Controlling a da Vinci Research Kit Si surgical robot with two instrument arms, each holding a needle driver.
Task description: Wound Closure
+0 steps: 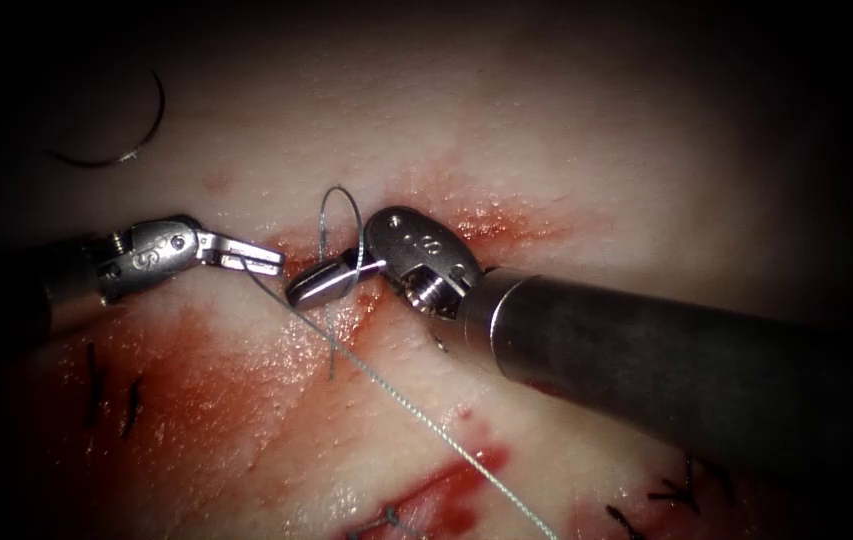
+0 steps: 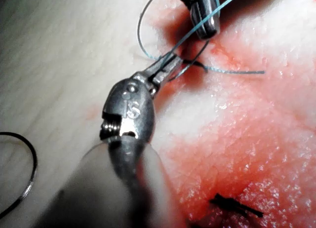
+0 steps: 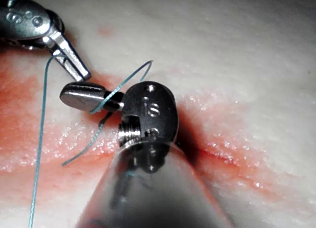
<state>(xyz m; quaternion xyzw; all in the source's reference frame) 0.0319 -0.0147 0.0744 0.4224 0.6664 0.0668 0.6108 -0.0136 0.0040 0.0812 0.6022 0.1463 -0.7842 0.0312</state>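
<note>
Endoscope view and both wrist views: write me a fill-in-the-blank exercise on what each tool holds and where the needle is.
1. The left tool has its jaws shut on the ____.
2. The needle lies free on the tissue, held by ____ tool.
3. A loop of thread is wrapped around the jaws of the ____ tool.
4. In the endoscope view, the needle lies ____ both tools.

Missing words: thread; neither; right; above
</note>
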